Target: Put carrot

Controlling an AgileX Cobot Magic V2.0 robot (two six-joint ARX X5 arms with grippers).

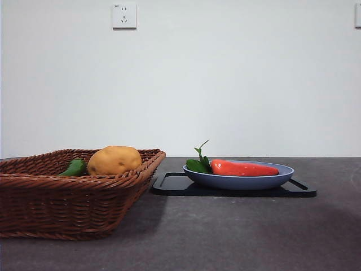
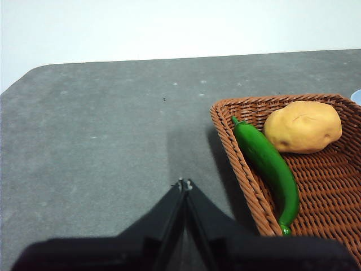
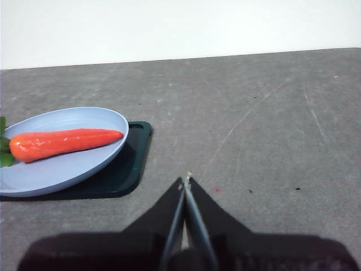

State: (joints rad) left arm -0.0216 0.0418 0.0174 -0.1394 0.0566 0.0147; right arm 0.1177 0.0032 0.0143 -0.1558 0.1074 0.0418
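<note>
Currently both grippers are clenched on nothing and hang above bare table. Seen from its wrist camera, the left gripper (image 2: pixel 184 183) has its jaws pressed together, with a wicker basket (image 2: pixel 242 169) to the right of the frame; a green pepper (image 2: pixel 269 167) and a potato (image 2: pixel 303 126) lie inside it. From the other wrist camera, the right gripper (image 3: pixel 186 179) is likewise closed tight, well apart from the plate (image 3: pixel 84 164) at the left of the frame. Front view: the carrot (image 1: pixel 242 168) lies flat on the blue plate right of centre, leaves (image 1: pixel 198 162) pointing left toward the basket. The plate rests on a black tray (image 1: pixel 175 185). A wall socket (image 1: pixel 124 16) sits at upper left
</note>
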